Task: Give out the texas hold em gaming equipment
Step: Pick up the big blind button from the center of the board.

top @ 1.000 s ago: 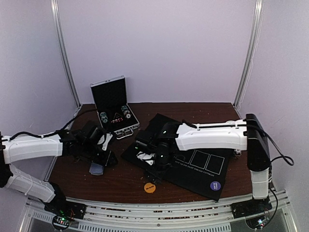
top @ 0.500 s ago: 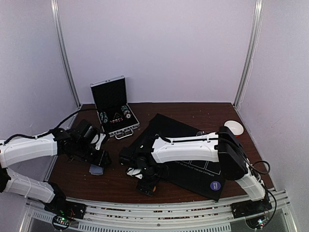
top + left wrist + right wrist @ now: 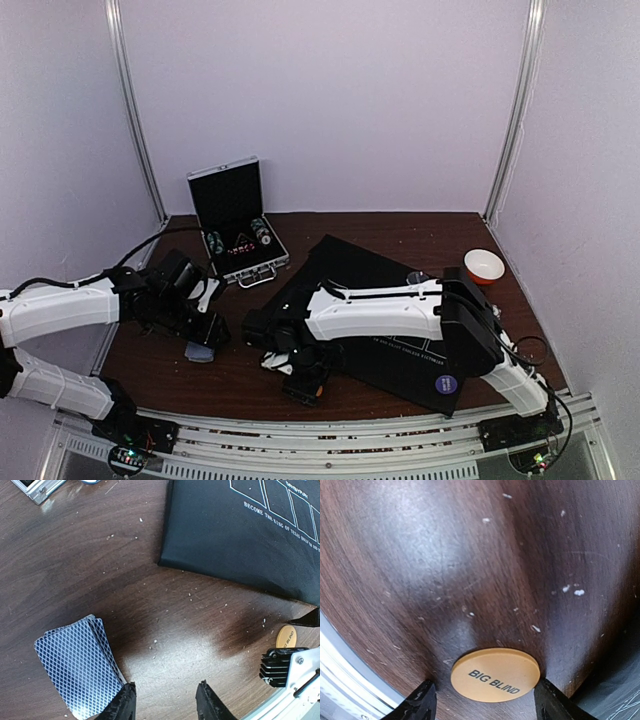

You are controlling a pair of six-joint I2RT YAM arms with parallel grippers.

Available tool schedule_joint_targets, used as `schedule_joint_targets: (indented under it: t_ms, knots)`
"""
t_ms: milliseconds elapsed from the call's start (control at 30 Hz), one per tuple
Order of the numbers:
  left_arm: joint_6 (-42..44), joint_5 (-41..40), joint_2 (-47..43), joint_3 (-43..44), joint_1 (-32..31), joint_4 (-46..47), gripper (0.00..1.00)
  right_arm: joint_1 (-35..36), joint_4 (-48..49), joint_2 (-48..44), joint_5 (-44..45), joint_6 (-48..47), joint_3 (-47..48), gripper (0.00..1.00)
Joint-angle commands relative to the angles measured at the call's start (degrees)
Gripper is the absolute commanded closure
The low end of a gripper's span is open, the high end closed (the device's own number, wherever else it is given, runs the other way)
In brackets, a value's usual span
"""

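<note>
An orange "BIG BLIND" button (image 3: pixel 495 675) lies flat on the brown table, between the two fingers of my right gripper (image 3: pixel 485 686), which is open and low over it. In the top view the right gripper (image 3: pixel 305 385) hides the button. It also shows in the left wrist view (image 3: pixel 287 636). A small stack of blue-grey-backed cards (image 3: pixel 80 672) lies on the table just left of my left gripper (image 3: pixel 165 702), which is open and empty. The cards (image 3: pixel 200 352) and the left gripper (image 3: pixel 212 335) show in the top view. A purple button (image 3: pixel 446 384) lies on the mat's near corner. Striped chips (image 3: pixel 262 232) sit in the open case.
The black mat (image 3: pixel 400 345) with white rectangles lies at centre right; its edge shows in the left wrist view (image 3: pixel 240 535). An open aluminium case (image 3: pixel 235 225) stands at the back left. An orange-and-white bowl (image 3: pixel 484 265) sits at the right. The table's front rail is just in front of the right gripper.
My right arm swung from above the mat to the front left and came down over the orange button. The bowl came into view. My left gripper shifted slightly left.
</note>
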Motion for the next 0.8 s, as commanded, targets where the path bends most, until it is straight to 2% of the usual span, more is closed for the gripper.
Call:
schedule_joint_targets:
  t_ms: [0,200,400,700,767]
  knots:
    - [0.9,0.7,0.3,-0.5,0.3,1.5,0.57,0.8,-1.1,4.2,0.5,-1.0,1.3,0.31]
    - [1.0,0.8,0.1,-0.6,0.3,1.6,0.57,0.8,-1.6,5.2,1.5,-1.3,1.9,0.31]
    - [1.0,0.9,0.3,-0.7,0.3,2.0,0.57,0.8,-1.2,5.3,4.0,-1.3,1.9,0.38]
    - [1.1,0.9,0.3,-0.6,0.3,1.9,0.57,0.7,0.5,6.4,3.5,-2.2,1.9,0.38]
    - [1.1,1.0,0.3,-0.6,0.3,1.9,0.57,0.7,0.6,6.5,3.2,-2.2,1.9,0.41]
